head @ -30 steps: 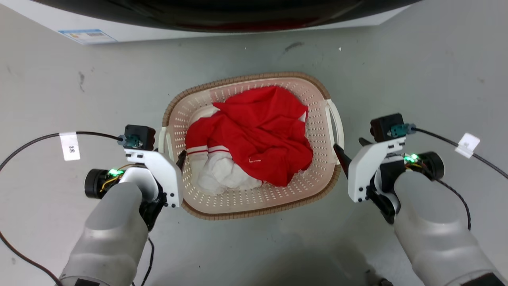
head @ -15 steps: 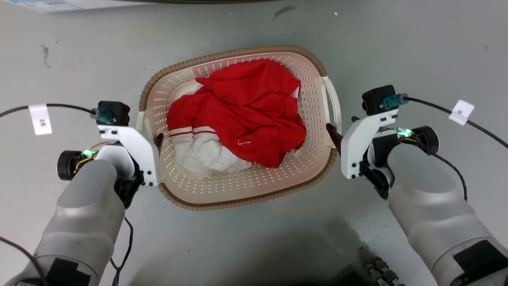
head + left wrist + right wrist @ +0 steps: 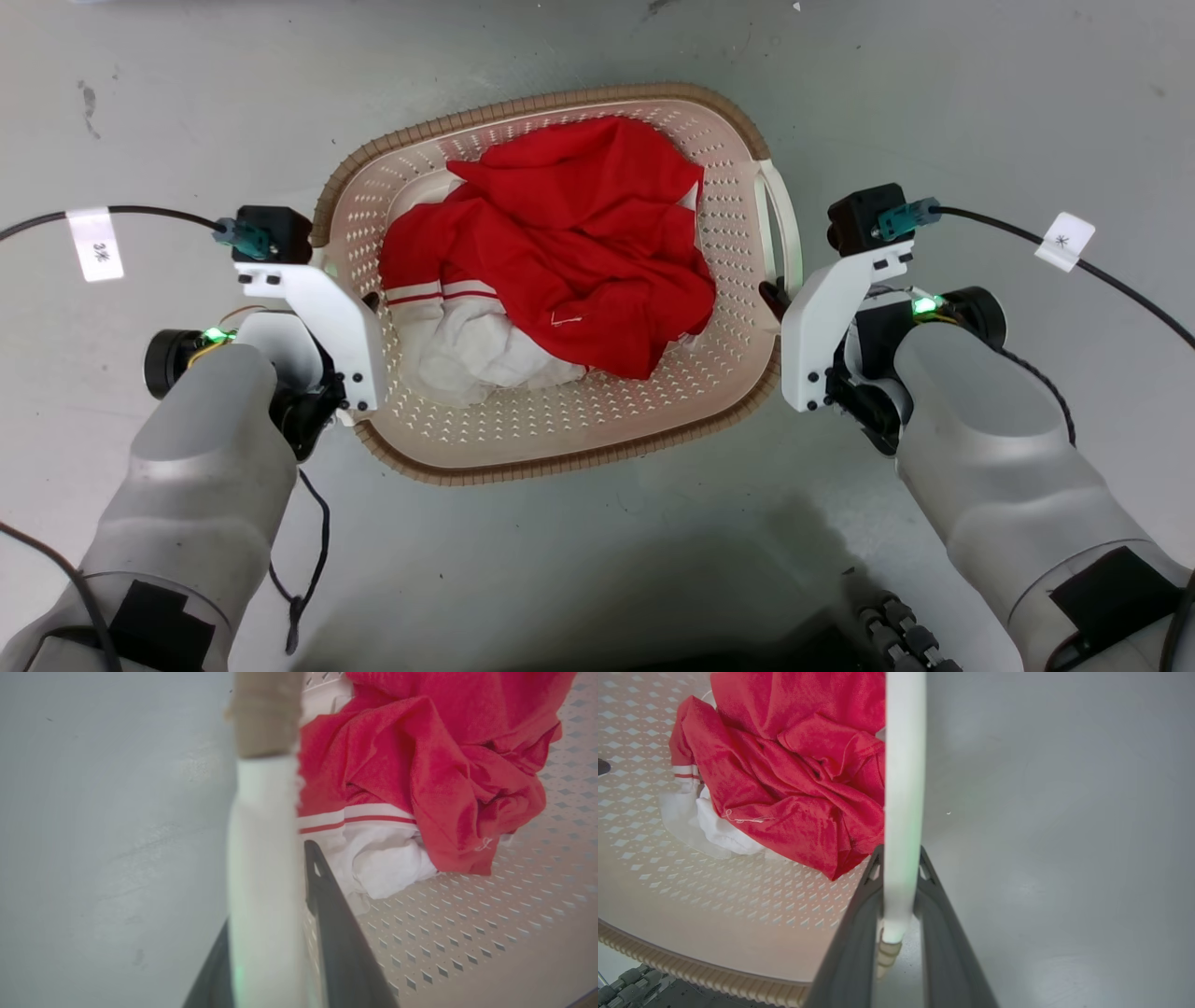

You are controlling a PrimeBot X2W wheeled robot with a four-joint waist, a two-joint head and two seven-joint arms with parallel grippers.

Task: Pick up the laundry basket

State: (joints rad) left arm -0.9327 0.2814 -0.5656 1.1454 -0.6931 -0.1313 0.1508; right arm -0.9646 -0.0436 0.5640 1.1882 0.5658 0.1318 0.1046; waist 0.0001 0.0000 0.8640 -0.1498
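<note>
Perforated plastic laundry basket [image 3: 560, 431], smooth handles [image 3: 790, 224] seemingly pinched.

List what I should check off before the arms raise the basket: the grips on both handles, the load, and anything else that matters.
1. Grip, right: the right gripper has its fingers against both sides of the right handle. Ok.
2. Grip, left: the left gripper has the left handle between its fingers, with one finger inside the laundry basket. The view is blurred. Ok.
3. Load: the red garment and white garment lie inside the rim, with nothing hanging over. Ok.
4. Balance: the right grip sits near the handle's end, so the basket may tip. Cannot tell.
5. Cables: the left cable and right cable trail away from the basket. Ok.
6. Basket off the floor: cannot tell.
</note>
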